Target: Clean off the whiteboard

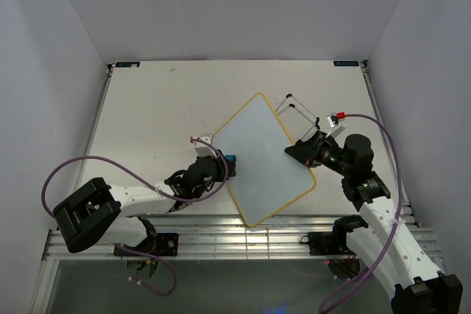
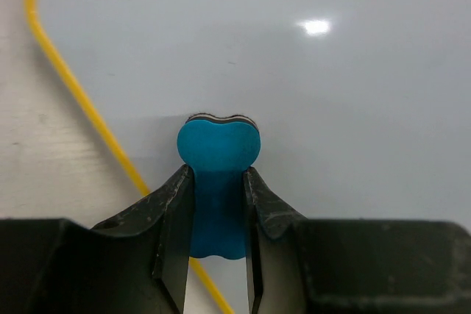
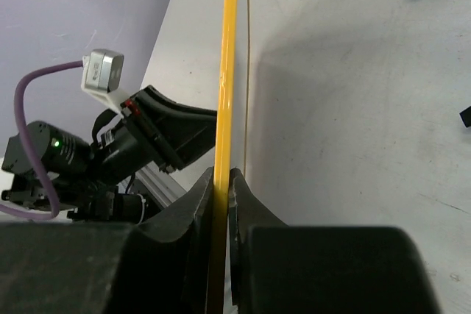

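Whiteboard (image 1: 265, 163) sits diagonal, long axis far-left to near-right; right gripper (image 3: 221, 179) pinches its yellow frame; left gripper (image 2: 218, 189) clamps blue eraser (image 2: 218, 145) against board face

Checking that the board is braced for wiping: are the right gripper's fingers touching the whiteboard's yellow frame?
Touching. The right wrist view shows the right gripper pinching the whiteboard by its yellow frame, both fingers pressed against it with no gap.

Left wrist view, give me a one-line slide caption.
Left gripper shut on the blue eraser, its tip at the whiteboard near the yellow frame.
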{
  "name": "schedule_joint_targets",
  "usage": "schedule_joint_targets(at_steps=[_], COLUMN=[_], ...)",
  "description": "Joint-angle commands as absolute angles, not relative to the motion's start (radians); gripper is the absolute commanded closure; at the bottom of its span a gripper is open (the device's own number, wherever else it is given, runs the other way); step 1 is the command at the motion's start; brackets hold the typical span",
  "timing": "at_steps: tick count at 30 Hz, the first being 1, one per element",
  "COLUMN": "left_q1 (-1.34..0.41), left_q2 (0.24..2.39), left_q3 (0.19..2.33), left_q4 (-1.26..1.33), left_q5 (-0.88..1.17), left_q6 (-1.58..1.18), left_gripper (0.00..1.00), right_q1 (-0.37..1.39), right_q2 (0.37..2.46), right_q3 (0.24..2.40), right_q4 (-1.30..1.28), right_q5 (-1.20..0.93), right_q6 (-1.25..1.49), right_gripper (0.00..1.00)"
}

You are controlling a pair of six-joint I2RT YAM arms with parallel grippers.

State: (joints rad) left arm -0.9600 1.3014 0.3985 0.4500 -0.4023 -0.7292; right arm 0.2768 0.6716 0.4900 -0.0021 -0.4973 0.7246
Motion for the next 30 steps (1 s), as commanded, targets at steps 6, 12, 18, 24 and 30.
schedule_joint_targets(at_steps=[6,12,18,24,30], left_q1=[-0.707,-0.589,-0.589,-0.589,-0.595], left_q2=[1.385,1.318,1.288,1.356,1.390], left_q3=[0.446,0.454,0.534,0.607,0.646], left_q4=[0.264,0.143,-0.060,-0.193,-0.245], left_q5=[-0.305,-0.310,-0.325,-0.284,-0.267], left_q6=[-0.801,-0.819,-0.821,-0.811,-0.807], left_gripper=[1.00,1.00,1.00,1.00,0.72], right_q1=[0.281,0.281,0.282,0.282,0.281], right_q2=[0.660,0.667,0.730,0.819,0.954], right_q3=[0.632,0.748,0.885,1.107,1.307], right_q4=[0.066,-0.074,-0.150,-0.285,-0.481], right_q5=[-0.552,-0.500,-0.482,-0.420,-0.342], right_q6=[0.651,0.516,0.404,0.203,0.049], right_gripper=[0.92,0.92,0.92,0.92,0.92])
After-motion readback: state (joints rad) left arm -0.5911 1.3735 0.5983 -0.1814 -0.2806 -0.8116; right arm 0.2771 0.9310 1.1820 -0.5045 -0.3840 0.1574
